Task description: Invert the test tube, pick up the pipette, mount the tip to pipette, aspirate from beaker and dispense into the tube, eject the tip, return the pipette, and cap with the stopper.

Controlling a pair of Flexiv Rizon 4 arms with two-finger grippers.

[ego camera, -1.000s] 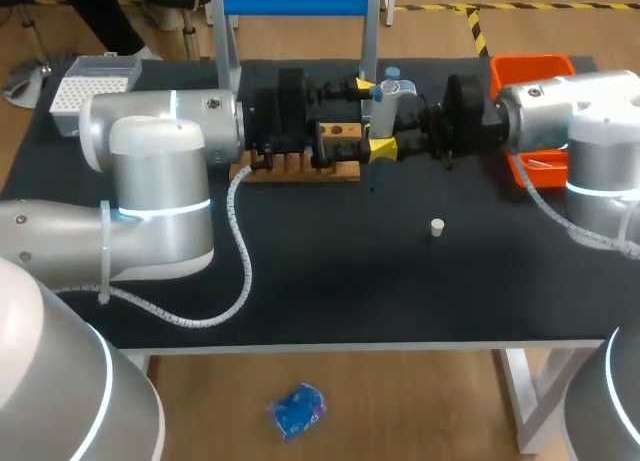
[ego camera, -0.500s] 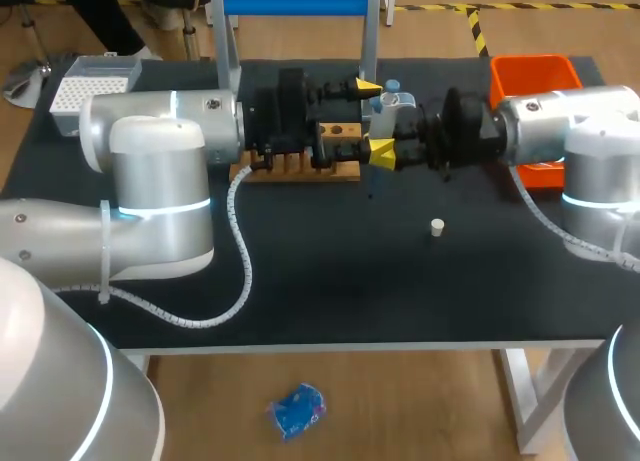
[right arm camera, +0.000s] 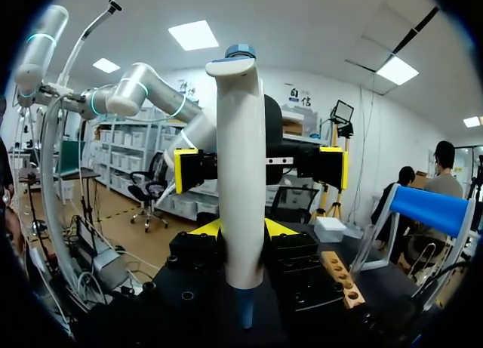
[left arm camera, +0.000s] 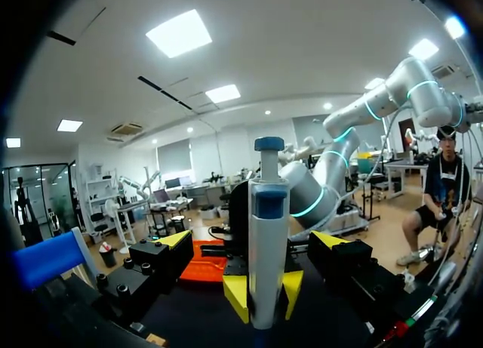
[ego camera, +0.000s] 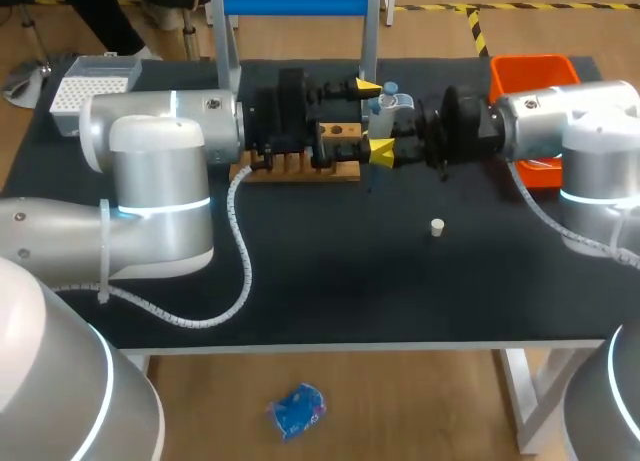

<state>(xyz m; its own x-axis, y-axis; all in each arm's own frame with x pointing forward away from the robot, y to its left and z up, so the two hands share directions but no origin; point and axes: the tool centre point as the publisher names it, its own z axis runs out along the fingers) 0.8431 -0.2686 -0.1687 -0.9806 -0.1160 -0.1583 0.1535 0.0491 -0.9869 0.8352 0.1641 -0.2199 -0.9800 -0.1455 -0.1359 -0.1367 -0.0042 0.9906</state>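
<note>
White blue-capped pipette (right arm camera: 240,174) sits clamped in our right gripper (right arm camera: 241,229); closing our wide-open left gripper (left arm camera: 253,238) off-centre could tilt it.

Pipette (right arm camera: 241,174): white body, blue plunger knob on top, upright, clamped in your right tool (right arm camera: 243,229) over far middle of table (ego camera: 320,281).
Stopper (ego camera: 437,226): small, white, loose on table, nearer front edge than pipette.
Wooden rack (ego camera: 300,167): just left of pipette.
Tip box (ego camera: 93,84): white, far left corner.
Orange bin (ego camera: 530,73): far right corner.
</note>
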